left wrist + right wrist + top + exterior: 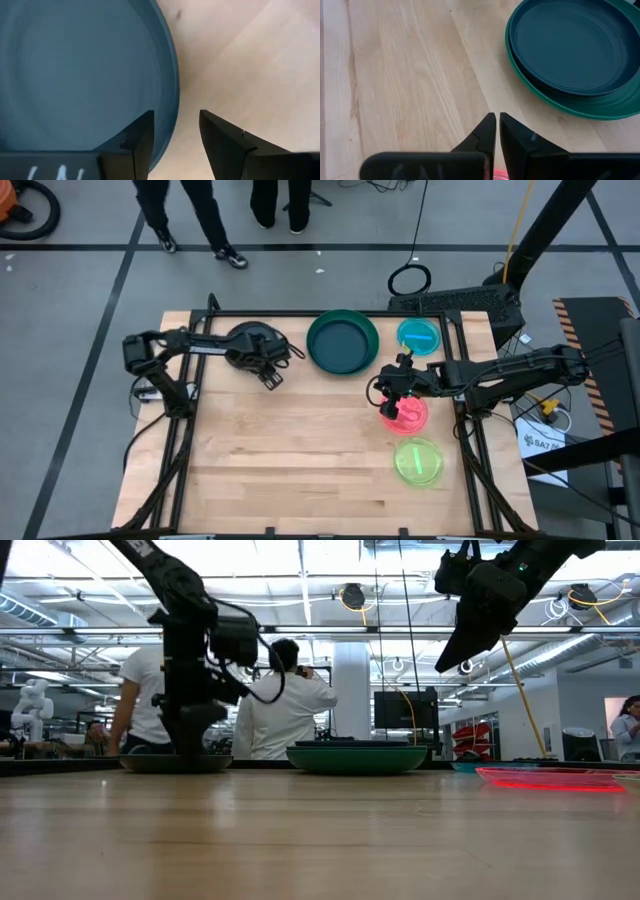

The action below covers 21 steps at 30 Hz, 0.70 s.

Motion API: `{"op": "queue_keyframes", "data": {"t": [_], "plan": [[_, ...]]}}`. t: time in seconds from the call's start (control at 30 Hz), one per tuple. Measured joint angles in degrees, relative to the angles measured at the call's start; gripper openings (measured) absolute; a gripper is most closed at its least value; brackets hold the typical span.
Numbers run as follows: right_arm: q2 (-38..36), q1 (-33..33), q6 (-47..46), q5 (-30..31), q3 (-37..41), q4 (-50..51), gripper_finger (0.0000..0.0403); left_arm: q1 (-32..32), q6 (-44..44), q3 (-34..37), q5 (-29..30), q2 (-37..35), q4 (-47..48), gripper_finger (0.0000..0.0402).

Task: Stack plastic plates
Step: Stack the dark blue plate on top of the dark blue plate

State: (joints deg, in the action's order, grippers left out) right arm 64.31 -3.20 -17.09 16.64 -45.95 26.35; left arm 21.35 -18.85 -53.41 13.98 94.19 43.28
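Observation:
A dark grey-teal plate [243, 338] [175, 762] [75, 70] lies flat on the table's far left. My left gripper [262, 362] [176, 116] is open and low over its rim. A green plate with a dark plate inside it [342, 342] [570, 50] [355, 758] sits at the far middle. Blue [420, 335], pink [405, 415] [550, 778] and lime [418, 460] translucent plates lie flat on the right. My right gripper [395, 388] [455, 660] [497, 117] is shut and empty, high above the pink plate's edge. My left gripper comes from above with its fingers astride the dark plate's rim [172, 100], one finger [142, 135] over the inside, the other [220, 135] over the bare table outside. Whether either finger touches the plate I cannot tell. The plate lies flat on the table.
The wooden table [300, 450] has bare room across its near and middle part. A black frame [190, 430] runs along the left and right sides. People [285, 700] stand in the room beyond the far edge.

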Motion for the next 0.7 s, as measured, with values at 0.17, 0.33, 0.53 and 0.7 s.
{"op": "queue_keyframes", "data": {"t": [0.17, 0.33, 0.53, 0.7], "plan": [[0.00, 0.00, -0.01, -0.01, 0.00, 0.04, 0.0018, 1.04, 2.30, -0.09, 0.06, 4.76, -3.21, 0.0163], [0.00, 0.00, -0.01, 0.00, 0.00, -0.02, 0.0018, 1.08, 3.04, -0.20, 0.35, 6.46, -3.93, 0.0157], [0.00, 0.00, 0.80, -0.01, 0.00, -0.02, 0.0018, 0.97, 2.17, -0.11, 0.24, 6.21, -4.44, 0.0084], [0.00, 0.00, 0.87, -0.01, 0.00, 0.02, 0.0018, 1.20, 0.65, -0.11, 6.32, 6.32, -4.78, 0.0027]]}}
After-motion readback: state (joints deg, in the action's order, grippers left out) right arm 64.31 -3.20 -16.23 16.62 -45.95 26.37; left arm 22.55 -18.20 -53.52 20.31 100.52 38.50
